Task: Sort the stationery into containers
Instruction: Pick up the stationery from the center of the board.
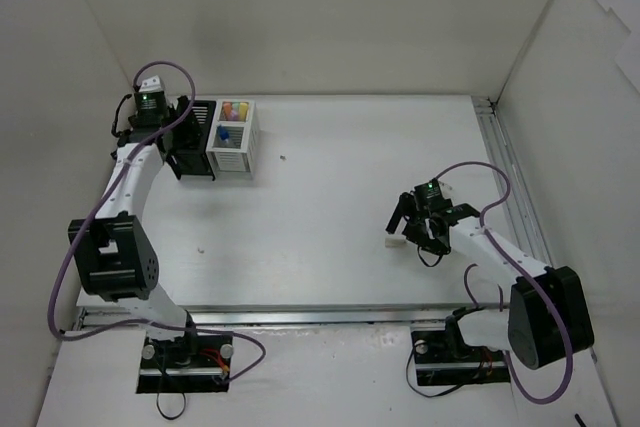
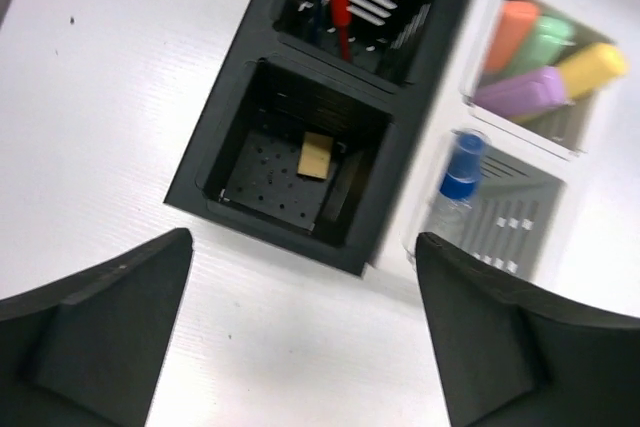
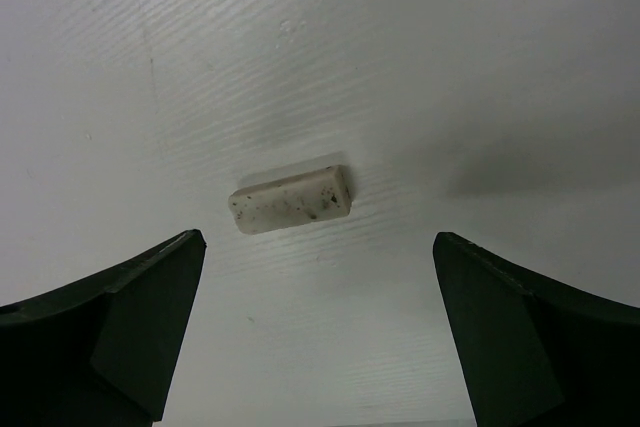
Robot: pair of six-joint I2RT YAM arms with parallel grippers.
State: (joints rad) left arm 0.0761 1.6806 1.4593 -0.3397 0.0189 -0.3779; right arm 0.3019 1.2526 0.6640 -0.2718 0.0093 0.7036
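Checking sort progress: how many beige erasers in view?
2. One beige block eraser lies in a compartment of the black slatted organizer; the other sits on the white table beneath the right gripper. More may be hidden.

No legible text, label or number anywhere

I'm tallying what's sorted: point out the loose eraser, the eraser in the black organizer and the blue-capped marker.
Loose eraser (image 3: 290,200), right wrist view, top face.
Stowed eraser (image 2: 316,155), left wrist view, top face.
Blue-capped marker (image 2: 463,162), left wrist view, its cap.
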